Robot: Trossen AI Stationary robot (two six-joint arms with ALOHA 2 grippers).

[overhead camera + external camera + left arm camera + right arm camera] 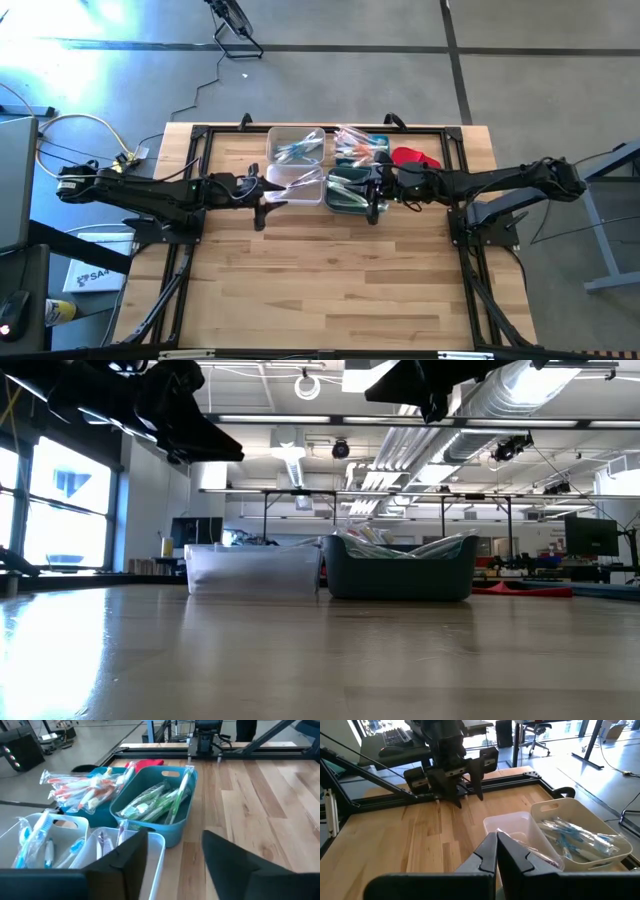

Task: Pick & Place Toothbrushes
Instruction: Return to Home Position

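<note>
1. The left tool (266, 207) hangs over the counter (330, 290) at the near side of the clear bin (250, 572). Its jaws are about half open and hold nothing. In the left wrist view its fingers (125, 865) stand well apart, with bare wood and the bin's corner showing between them.
2. The right tool (377, 207) hangs at the right edge of the teal bin (145, 832). Its jaws are pressed together and hold nothing.
3. The clear bin and the teal bin stand side by side, touching, in the near row. The clear bin holds a few pale toothbrushes (101, 845); I cannot tell their accent colour. The teal bin is heaped with wrapped green toothbrushes (155, 802), and one of them leans tilted over its near right corner.
4. The white bin (545, 830) stands behind the clear one and holds blue toothbrushes (575, 837).
5. The blue bin (100, 813) stands behind the teal one, with orange toothbrushes (82, 790) piled above its rim.
6. A red cloth (415, 158) lies on the counter just beside the blue bin, on its right.
</note>
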